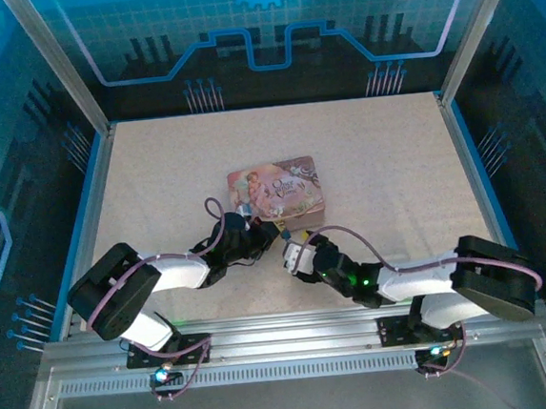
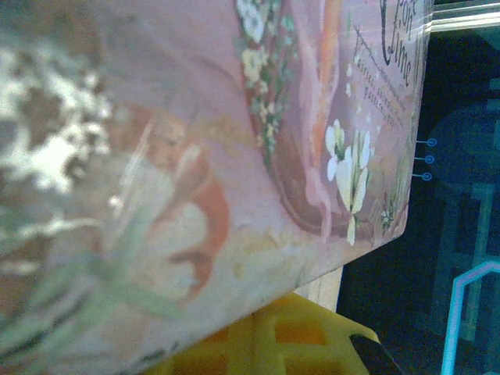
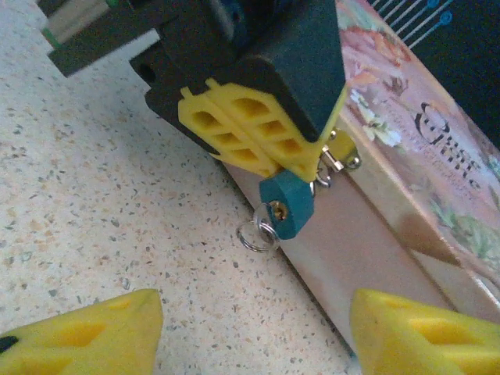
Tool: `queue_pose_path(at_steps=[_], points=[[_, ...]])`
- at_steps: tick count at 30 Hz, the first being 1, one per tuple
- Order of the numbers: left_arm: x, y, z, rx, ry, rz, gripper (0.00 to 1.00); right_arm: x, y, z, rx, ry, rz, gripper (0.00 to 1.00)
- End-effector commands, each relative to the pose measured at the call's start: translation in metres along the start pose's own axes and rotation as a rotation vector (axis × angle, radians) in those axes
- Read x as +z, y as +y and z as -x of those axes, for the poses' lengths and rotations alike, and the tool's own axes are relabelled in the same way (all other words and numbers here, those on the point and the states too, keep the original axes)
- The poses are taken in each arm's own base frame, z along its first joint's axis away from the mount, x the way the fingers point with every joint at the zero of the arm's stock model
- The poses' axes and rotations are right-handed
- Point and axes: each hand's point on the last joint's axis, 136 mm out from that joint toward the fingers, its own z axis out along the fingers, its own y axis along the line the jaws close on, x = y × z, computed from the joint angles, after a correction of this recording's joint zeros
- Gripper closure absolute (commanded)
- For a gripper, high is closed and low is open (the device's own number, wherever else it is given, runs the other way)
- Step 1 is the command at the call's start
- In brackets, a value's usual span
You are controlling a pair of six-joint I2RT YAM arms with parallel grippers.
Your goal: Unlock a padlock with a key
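Note:
A small teal padlock hangs from the brass hasp on the front wall of the pink pictured tin box. My left gripper comes in from the left and is shut on the padlock's top. The thin silvery key sticks out of the brass keyhole, and its wire ring hangs above the table. My right gripper is open a short way in front of the key, touching nothing. From above, the left gripper and right gripper meet at the tin's near edge.
In the left wrist view the tin's pictured lid is close up, with one yellow finger below it. The speckled tabletop lies bare around the tin. Metal frame posts and blue walls bound it.

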Motion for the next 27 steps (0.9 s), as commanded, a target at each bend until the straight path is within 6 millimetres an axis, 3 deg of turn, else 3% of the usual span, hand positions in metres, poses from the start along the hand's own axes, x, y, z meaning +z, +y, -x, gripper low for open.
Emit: queue_pose_path(at_steps=[1,19,27], points=[[-0.001,-0.008,-0.017,-0.061,0.082,-0.014,1.0,0.004,-0.019,0.026,0.023,-0.057,-0.111,0.4],[0.0,-0.008,-0.017,-0.065,0.083,-0.017,1.0,0.022,-0.005,0.023,0.046,-0.031,-0.086,0.68],[0.0,-0.008,-0.017,-0.067,0.085,-0.019,1.0,0.024,-0.006,0.024,0.066,-0.038,-0.09,0.73]])
